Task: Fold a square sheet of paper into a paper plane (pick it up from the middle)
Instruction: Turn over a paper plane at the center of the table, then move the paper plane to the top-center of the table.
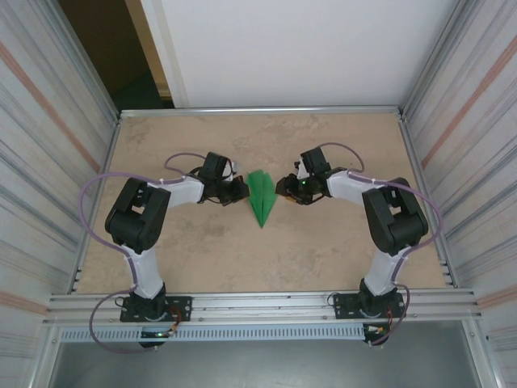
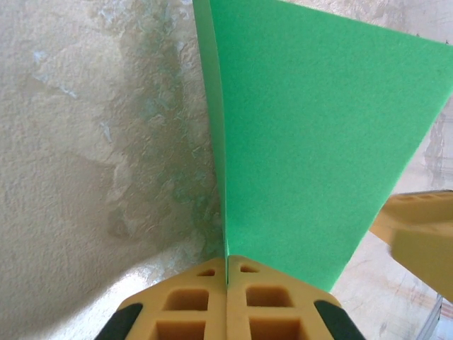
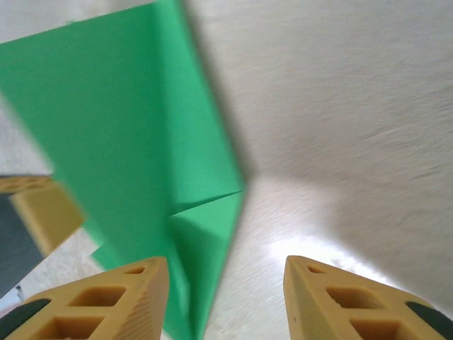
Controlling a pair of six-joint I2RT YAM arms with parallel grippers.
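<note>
Middle of the worktop carries the paper plane, well apart from every edge, its fold pinched in the closed left gripper, probably to steady it, while the right gripper stands open at its other side, gripping nothing.

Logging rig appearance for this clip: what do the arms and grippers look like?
The left arm and right arm have black joints, white links and looping lilac cables. The left gripper and right gripper have yellow fingers with square pockets and black pads.
</note>
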